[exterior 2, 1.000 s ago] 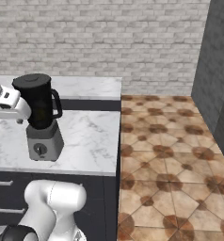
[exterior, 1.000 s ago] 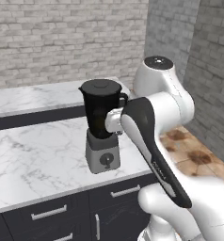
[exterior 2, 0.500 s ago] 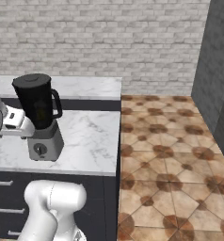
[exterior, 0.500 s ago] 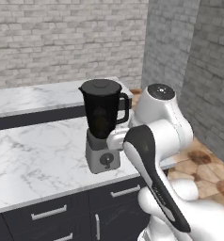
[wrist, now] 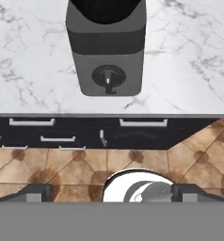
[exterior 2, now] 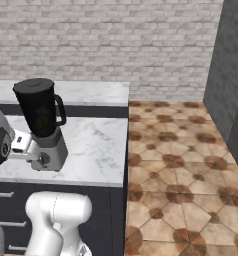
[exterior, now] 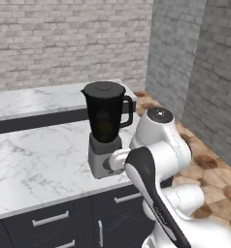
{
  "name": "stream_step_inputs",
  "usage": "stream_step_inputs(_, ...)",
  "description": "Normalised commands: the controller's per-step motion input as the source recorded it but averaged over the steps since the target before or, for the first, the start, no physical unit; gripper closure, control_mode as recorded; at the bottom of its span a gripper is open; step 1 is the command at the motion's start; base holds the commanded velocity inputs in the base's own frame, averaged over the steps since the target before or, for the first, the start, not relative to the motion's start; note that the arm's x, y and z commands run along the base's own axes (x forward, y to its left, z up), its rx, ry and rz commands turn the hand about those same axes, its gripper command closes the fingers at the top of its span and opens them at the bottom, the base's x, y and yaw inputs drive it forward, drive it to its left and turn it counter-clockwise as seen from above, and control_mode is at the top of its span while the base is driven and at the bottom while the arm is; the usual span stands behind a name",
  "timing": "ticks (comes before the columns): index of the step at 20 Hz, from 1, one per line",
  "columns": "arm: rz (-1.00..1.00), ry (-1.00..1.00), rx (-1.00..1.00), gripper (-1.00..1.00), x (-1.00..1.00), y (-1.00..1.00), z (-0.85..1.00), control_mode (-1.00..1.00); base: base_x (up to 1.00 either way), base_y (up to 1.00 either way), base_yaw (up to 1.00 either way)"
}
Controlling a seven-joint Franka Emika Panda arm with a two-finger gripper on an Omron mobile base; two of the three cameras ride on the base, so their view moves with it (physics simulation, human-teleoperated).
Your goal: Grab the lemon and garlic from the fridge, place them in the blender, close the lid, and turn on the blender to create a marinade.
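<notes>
Blender (exterior: 106, 130) on marble counter (exterior: 35, 164), lid (exterior: 104, 88) on; knob (wrist: 107, 77) facing cam.

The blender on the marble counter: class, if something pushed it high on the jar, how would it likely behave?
The blender would probably tip rather than slide: its tall jar rises well above a narrower square base. It looks fairly top-heavy, with the lid on. Standing near the counter edge, it could fall to the floor.

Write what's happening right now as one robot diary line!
blender: on marble counter | lid: on jar | knob: facing hand | jaws: open, empty
</notes>
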Motion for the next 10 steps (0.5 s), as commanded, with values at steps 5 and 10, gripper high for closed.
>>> stream_step_inputs(5,0.02,0.03,0.0,-1.0,0.16,0.16,-0.64,-1.0,0.0,0.0,0.0)
stream_step_inputs(10,0.01,0.01,0.0,1.0,0.31,0.22,-0.62,-1.0,0.0,0.0,0.0)
